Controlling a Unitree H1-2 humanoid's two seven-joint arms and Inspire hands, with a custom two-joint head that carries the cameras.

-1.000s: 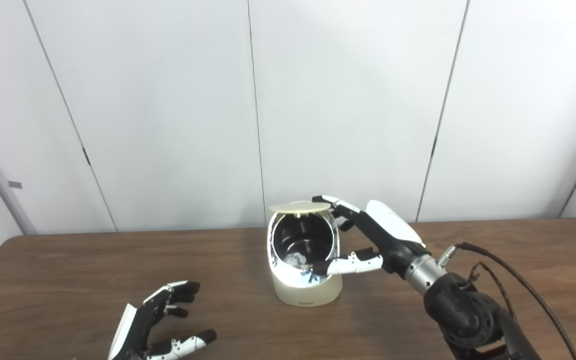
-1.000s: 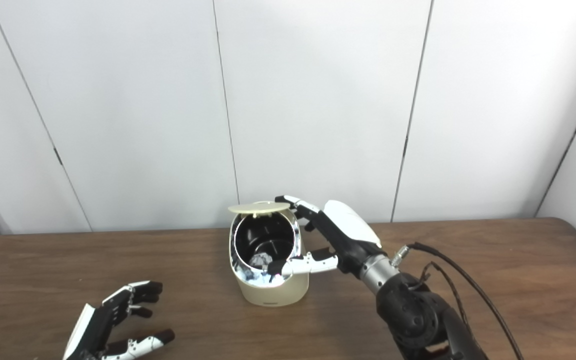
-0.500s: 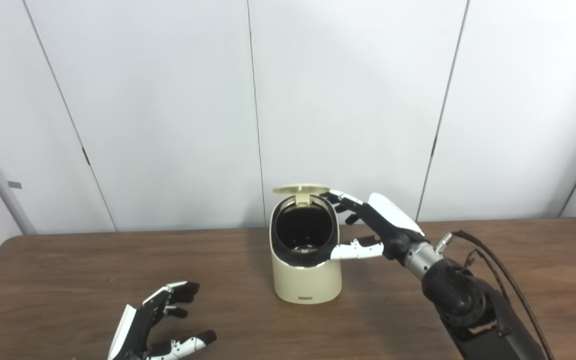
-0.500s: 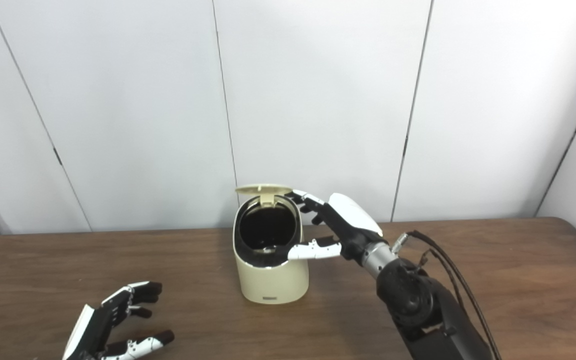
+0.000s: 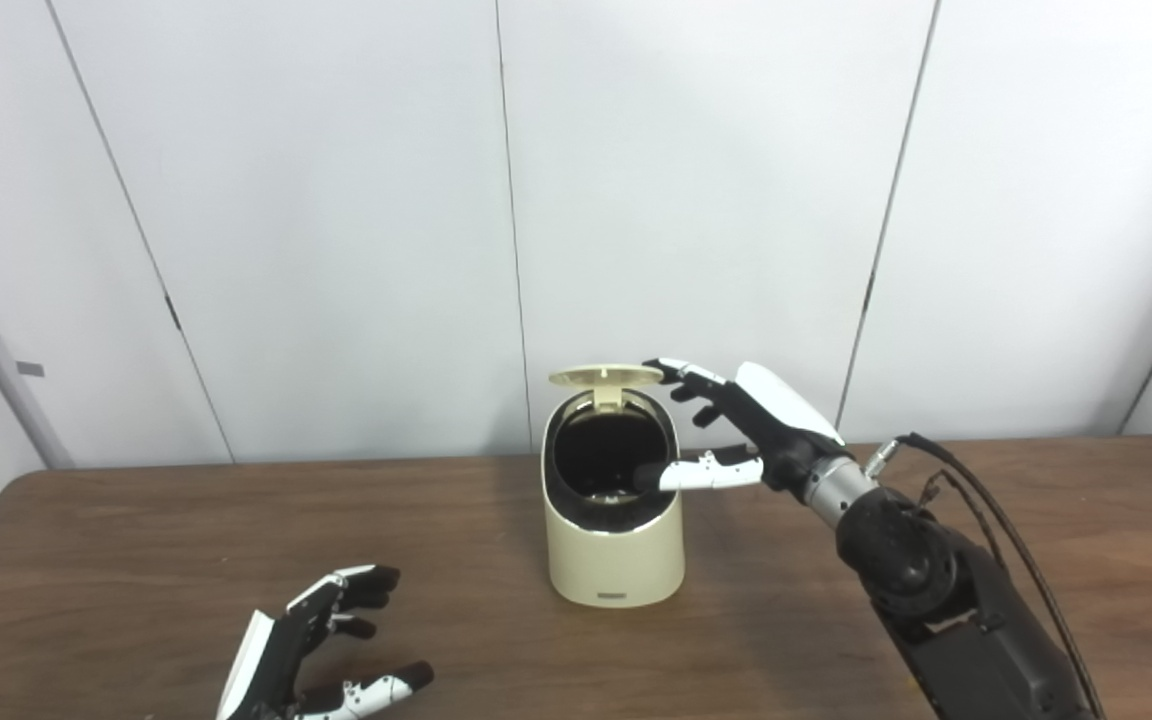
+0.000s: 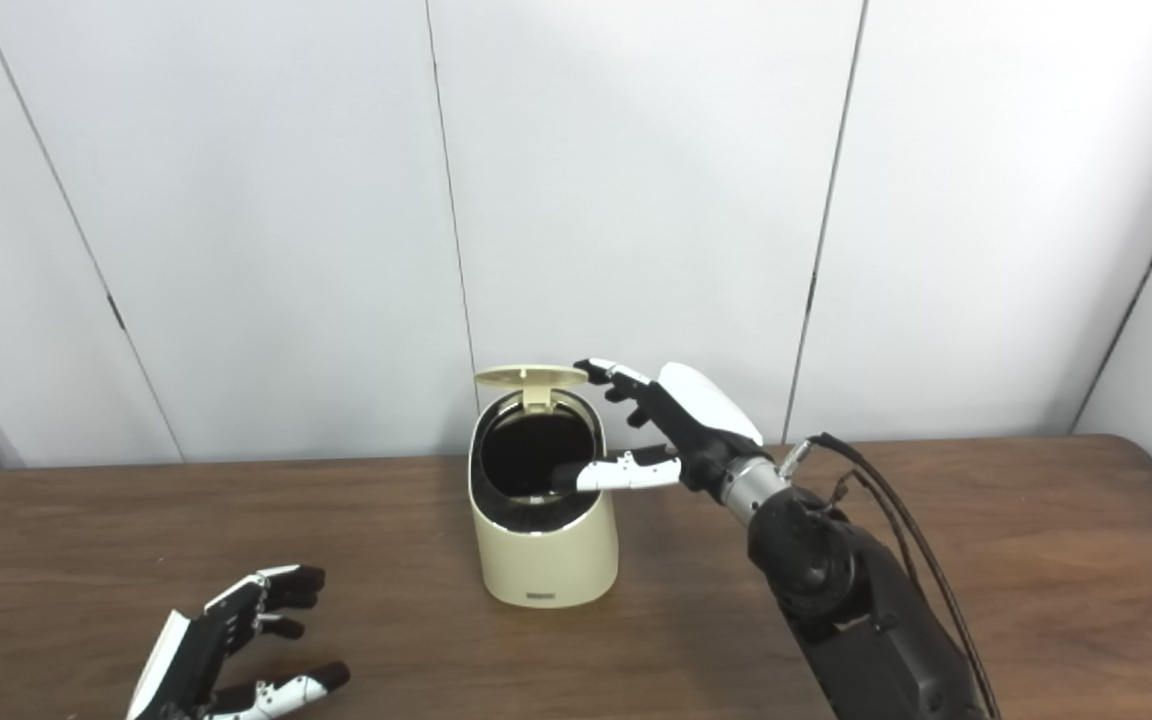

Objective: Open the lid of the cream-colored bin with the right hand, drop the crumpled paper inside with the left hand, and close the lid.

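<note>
The cream-colored bin [image 5: 616, 560] stands upright mid-table with its round lid [image 5: 604, 376] swung up over a dark opening. From this angle no crumpled paper shows inside it. My right hand [image 5: 746, 430] is just right of the bin top, open, with fingertips [image 5: 671, 368] at the lid's right edge and the thumb reaching across the rim. My left hand [image 5: 306, 650] rests low at the front left, open and holding nothing, well apart from the bin.
The brown wooden table [image 5: 136, 560] spans the whole view, with white wall panels right behind it. Black cables [image 5: 976, 500] loop off my right forearm over the table's right side.
The bin was tipped toward me with crumpled paper visible inside; it now stands upright. My right hand moved slightly forward, the thumb now at the rim. The left hand stayed put.
</note>
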